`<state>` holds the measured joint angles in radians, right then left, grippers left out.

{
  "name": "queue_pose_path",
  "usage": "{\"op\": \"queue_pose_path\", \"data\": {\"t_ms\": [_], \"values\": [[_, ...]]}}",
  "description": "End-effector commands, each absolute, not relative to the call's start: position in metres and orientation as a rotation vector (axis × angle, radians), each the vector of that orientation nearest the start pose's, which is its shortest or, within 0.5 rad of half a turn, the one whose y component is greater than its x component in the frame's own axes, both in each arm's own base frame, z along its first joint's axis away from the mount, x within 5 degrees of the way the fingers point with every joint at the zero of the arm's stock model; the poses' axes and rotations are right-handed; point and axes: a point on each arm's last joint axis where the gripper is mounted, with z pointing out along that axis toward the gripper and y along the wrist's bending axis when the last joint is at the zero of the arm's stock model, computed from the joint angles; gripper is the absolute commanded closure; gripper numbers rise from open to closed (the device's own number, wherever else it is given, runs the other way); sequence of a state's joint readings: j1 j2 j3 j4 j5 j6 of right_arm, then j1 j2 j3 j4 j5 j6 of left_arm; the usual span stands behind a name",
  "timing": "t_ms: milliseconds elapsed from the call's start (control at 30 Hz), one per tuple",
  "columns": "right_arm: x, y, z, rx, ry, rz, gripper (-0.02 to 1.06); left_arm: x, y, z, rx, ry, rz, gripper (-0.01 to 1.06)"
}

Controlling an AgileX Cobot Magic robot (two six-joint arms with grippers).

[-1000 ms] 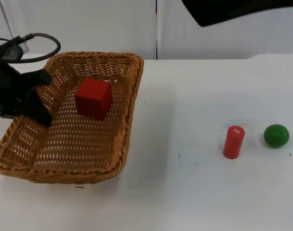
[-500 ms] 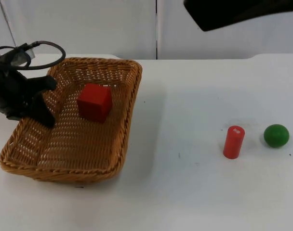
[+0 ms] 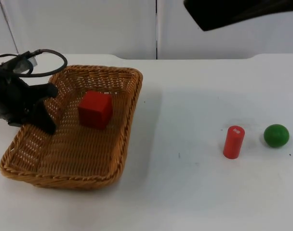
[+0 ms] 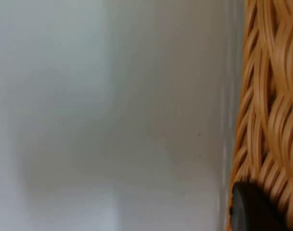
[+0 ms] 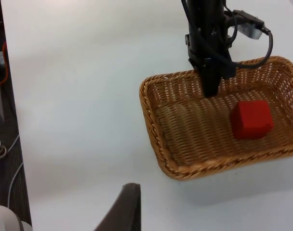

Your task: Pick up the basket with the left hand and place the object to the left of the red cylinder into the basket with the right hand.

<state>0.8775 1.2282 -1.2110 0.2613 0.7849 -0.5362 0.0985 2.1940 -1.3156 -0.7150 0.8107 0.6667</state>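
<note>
A wicker basket (image 3: 132,110) stands at the left of the table with a red cube (image 3: 95,109) inside it. My left gripper (image 3: 40,110) is shut on the basket's left rim. In the left wrist view the rim (image 4: 267,96) runs beside a black fingertip (image 4: 250,207). The right wrist view looks down from high up on the basket (image 5: 151,120), the cube (image 5: 251,119) and the left gripper (image 5: 210,79) clamped on the far rim. A red cylinder (image 3: 233,142) stands upright at the right. My right arm (image 3: 233,12) waits high at the back, and its gripper (image 5: 122,211) is far from the basket.
A green ball (image 3: 275,135) lies just right of the cylinder. White table stretches between the basket and the cylinder. In the right wrist view the table edge (image 5: 6,96) drops off to dark floor with cables. A grey partition wall closes the back.
The basket, with the cube in it, has sunk lower and shifted slightly towards the front; my left gripper moved with it. The right arm, cylinder and ball stayed put.
</note>
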Motion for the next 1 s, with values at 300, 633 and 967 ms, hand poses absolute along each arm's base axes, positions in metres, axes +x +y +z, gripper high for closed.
{"op": "queue_pose_path", "data": {"t_ms": [300, 633, 967], "values": [[0.1507, 0.2088, 0.3860, -1.406, 1.808, 0.486, 0.12, 0.4057, -0.0033, 0.0934, 0.036, 2.837, -0.700, 1.05], [0.1507, 0.2088, 0.3860, -1.406, 1.808, 0.486, 0.12, 0.4053, -0.0036, 0.0935, 0.048, 2.839, -0.704, 1.05], [0.1505, 0.2087, 0.3858, -1.407, 1.809, 0.486, 0.12, 0.4052, -0.0037, 0.0942, 0.068, 2.835, -0.703, 0.75]]}}
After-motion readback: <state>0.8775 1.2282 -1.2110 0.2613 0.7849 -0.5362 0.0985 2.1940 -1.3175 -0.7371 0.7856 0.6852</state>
